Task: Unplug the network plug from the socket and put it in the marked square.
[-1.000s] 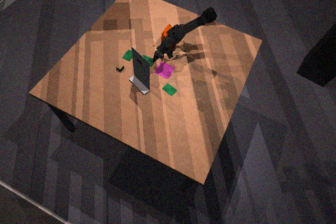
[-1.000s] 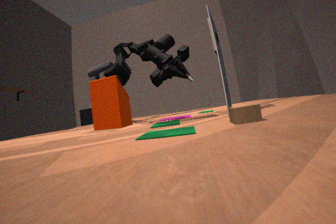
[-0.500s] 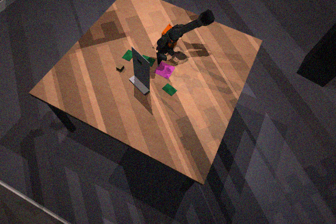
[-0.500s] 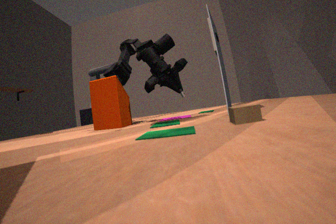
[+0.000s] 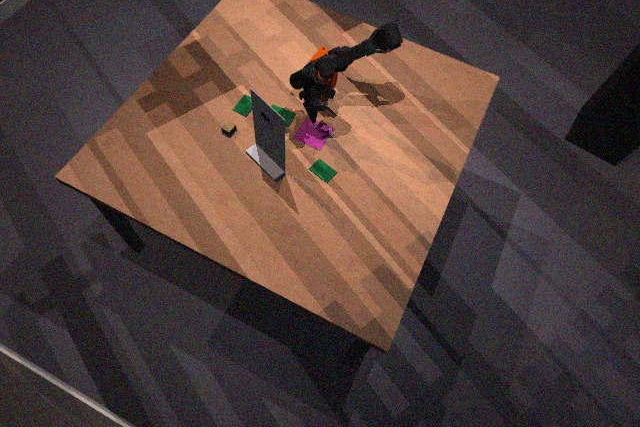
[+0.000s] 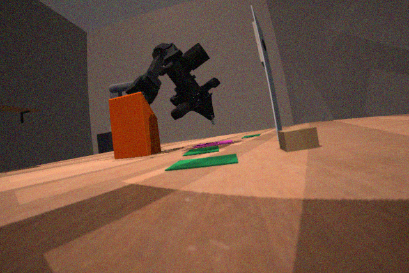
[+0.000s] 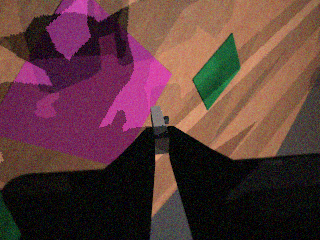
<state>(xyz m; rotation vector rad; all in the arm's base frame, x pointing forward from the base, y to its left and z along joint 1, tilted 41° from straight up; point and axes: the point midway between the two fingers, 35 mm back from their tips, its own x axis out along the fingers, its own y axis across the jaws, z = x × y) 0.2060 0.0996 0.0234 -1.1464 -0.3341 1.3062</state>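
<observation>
Q. What lies between the fingers of the gripper?
A. They stand narrow, closed on the small grey plug, which protrudes beyond the fingertips. The gripper slants downward, and the plug hangs in the air, apart from the table.

Q. What is beneath?
A. The magenta square lies flat on the table, partly in shadow. In the wrist view, the plug appears beside one corner of it; whether it is directly above the square, one cannot tell.

Q. And a little farther out?
A. Three green patches lie flat around the square, each apart from it. The upright panel stands near them, well apart from the plug, with a dark opening in its upper part.

Q. What is farthest?
A. A small block sits on the panel's other side, not touching it.
</observation>
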